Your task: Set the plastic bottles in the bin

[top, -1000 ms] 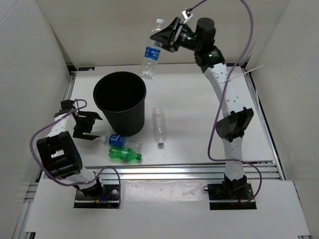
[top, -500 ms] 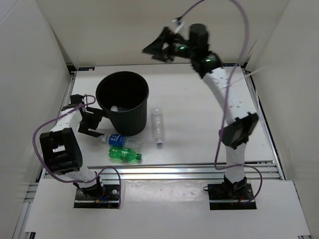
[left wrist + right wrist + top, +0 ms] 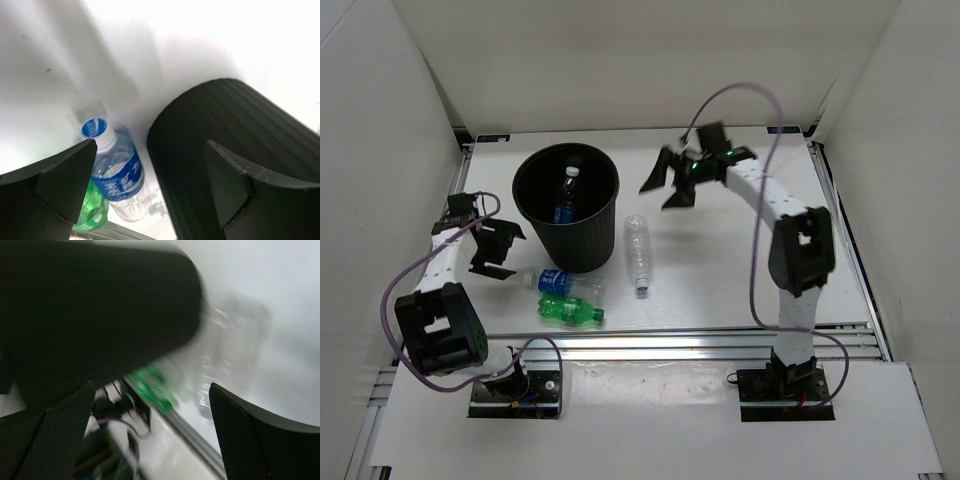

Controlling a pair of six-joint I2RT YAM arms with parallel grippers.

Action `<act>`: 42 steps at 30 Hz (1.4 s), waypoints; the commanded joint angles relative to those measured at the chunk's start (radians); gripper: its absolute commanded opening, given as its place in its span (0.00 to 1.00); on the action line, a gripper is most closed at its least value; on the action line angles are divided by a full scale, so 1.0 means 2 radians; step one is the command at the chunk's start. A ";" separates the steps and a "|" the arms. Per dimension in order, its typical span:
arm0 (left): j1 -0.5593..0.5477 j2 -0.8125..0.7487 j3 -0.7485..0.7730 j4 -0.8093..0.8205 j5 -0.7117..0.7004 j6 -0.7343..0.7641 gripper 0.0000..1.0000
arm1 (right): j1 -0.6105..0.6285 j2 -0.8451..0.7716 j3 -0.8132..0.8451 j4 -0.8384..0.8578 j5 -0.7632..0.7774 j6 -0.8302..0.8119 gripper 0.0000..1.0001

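Four plastic bottles in sight. One binned bottle [image 3: 563, 200], blue label and pale cap up, leans inside the black bin [image 3: 572, 252] at the far left of the white table [image 3: 720, 290]. Three more out on the table: a clear bottle [image 3: 638, 252] on its side just right of the bin, cap toward the near edge; a blue-labelled bottle [image 3: 565, 283] on its side right in front of the bin's base, blue cap pointing left; a green bottle [image 3: 570, 312] just beside that one, nearer the arms.

Left gripper [image 3: 504, 252]: sits low by the bin's left wall, fingers spread wide, grips nothing; frames the blue cap and ribbed bin wall in its wrist view.

Right gripper [image 3: 664, 188]: hangs over the table just right of the bin's rim, fingers wide apart, empty. Wrist view there badly blurred.
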 commanded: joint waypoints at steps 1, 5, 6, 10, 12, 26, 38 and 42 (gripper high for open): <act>0.000 -0.046 -0.019 -0.017 -0.022 -0.003 0.99 | 0.020 0.049 -0.045 -0.069 -0.049 -0.044 0.97; 0.000 -0.060 -0.031 -0.021 -0.039 -0.003 0.99 | 0.025 0.079 -0.065 -0.060 -0.054 -0.055 0.97; 0.000 -0.067 -0.044 -0.021 -0.039 -0.003 0.99 | 0.025 0.084 -0.065 -0.060 -0.054 -0.060 0.97; 0.000 -0.079 -0.063 -0.021 -0.034 -0.008 0.99 | 0.030 0.103 -0.060 -0.060 -0.064 -0.072 0.98; 0.000 -0.085 -0.068 -0.026 -0.034 -0.008 0.99 | 0.036 0.108 -0.060 -0.060 -0.069 -0.072 0.98; 0.000 -0.105 -0.087 -0.035 -0.038 -0.008 0.99 | 0.075 0.214 -0.027 -0.060 -0.096 -0.073 0.82; 0.000 -0.120 -0.086 -0.040 -0.039 0.030 0.99 | 0.020 -0.056 -0.089 -0.095 -0.042 -0.066 0.31; 0.000 -0.125 -0.080 -0.051 -0.011 0.030 0.99 | 0.031 -0.092 0.119 -0.117 0.050 -0.066 0.29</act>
